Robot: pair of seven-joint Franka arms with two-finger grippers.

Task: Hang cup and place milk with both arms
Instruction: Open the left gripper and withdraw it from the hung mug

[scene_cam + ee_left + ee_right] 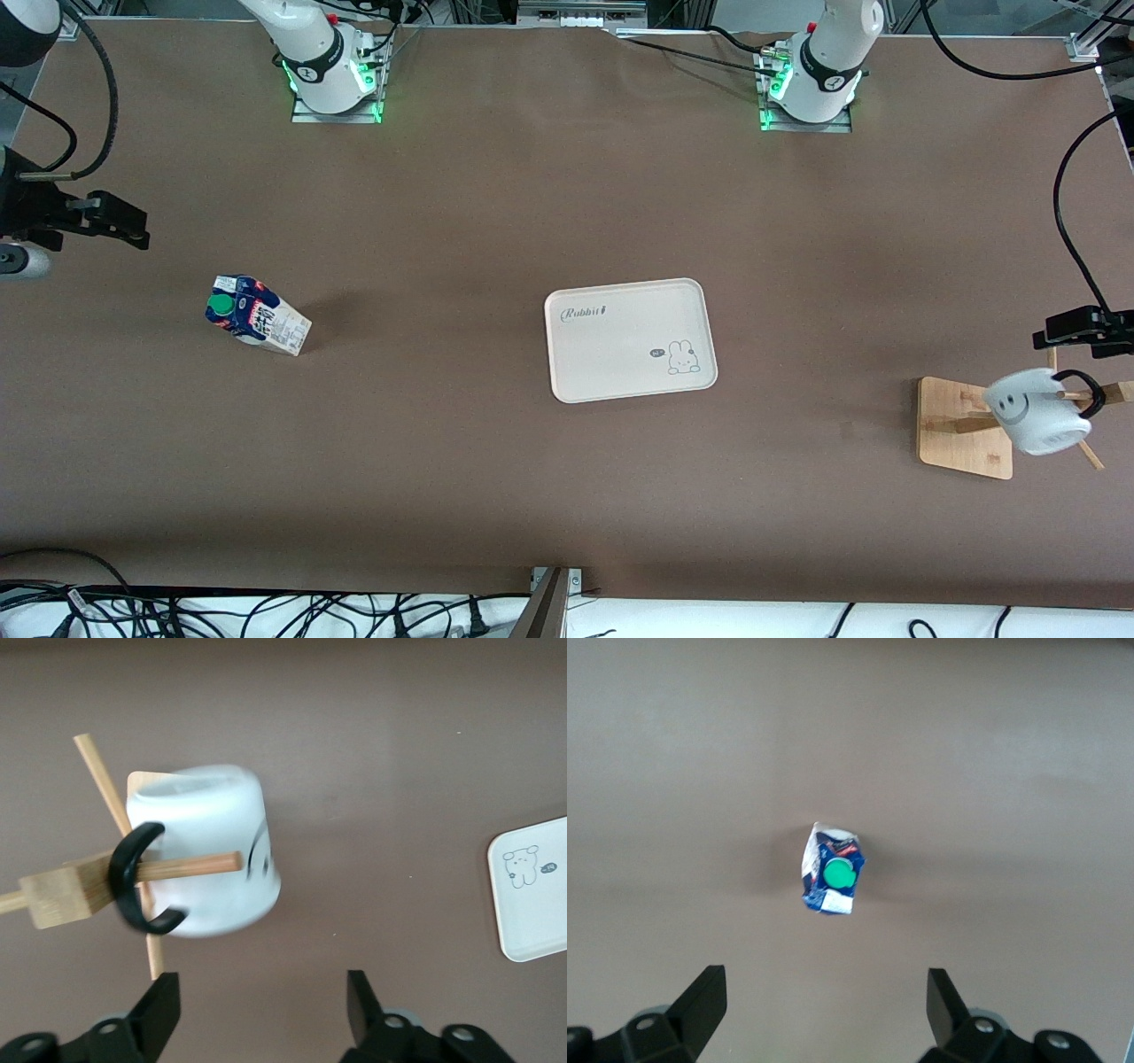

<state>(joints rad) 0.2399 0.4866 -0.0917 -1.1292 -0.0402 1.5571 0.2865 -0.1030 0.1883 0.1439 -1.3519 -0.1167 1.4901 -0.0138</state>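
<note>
Hanging by its handle on the rack [964, 428] peg, the cup [1035, 412] is free; the left gripper [264, 1003] above it is spread. Tray [631, 339] bare. Milk [258, 315] stands toward the right arm's end from the tray, right gripper [824, 1003] spread overhead.

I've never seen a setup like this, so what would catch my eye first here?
Probably the white smiley cup, hanging by its black handle on a peg of the wooden rack at the left arm's end of the table, with the left gripper open by it. Next, the blue milk carton at the right arm's end, and the cream tray between them.
</note>
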